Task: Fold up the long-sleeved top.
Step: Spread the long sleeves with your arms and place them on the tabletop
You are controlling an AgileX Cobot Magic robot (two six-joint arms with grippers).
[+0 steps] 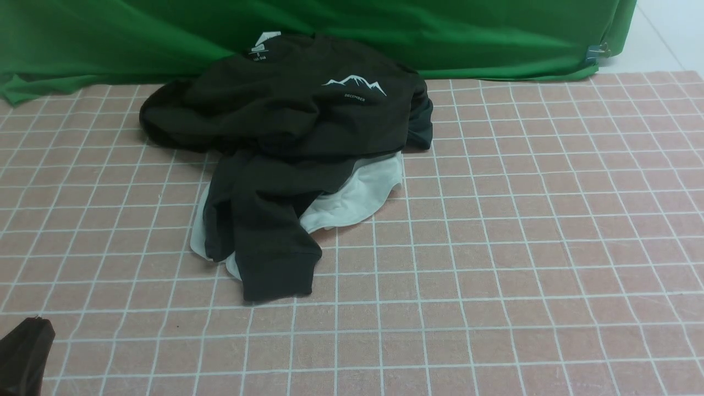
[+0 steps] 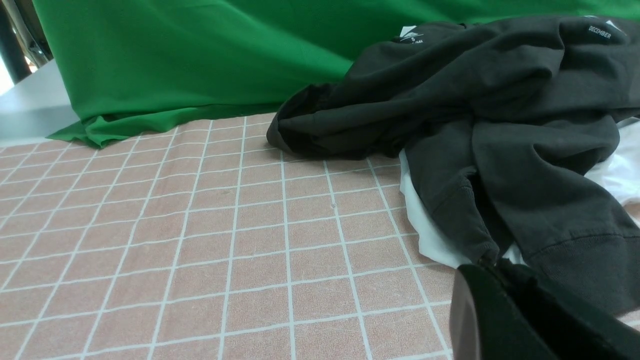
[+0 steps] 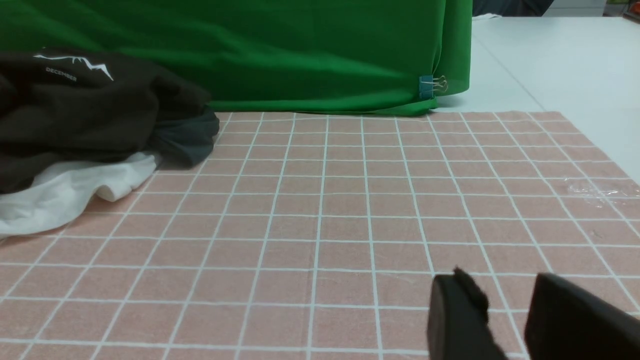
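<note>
Your left gripper (image 1: 27, 346), pressed together, sits nearest, low at the left edge. The long-sleeved top (image 1: 286, 110) lies crumpled on the tabletop (image 1: 495, 247) ahead and to its right, one sleeve (image 1: 264, 231) trailing back toward it. Right gripper (image 3: 507, 312), slightly spread and empty, is farther off.

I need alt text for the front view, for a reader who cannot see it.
A black top with a white mountain logo lies crumpled on a pink grid cloth, one sleeve trailing toward the camera. It rests partly on a white garment; a green curtain hangs behind.
</note>
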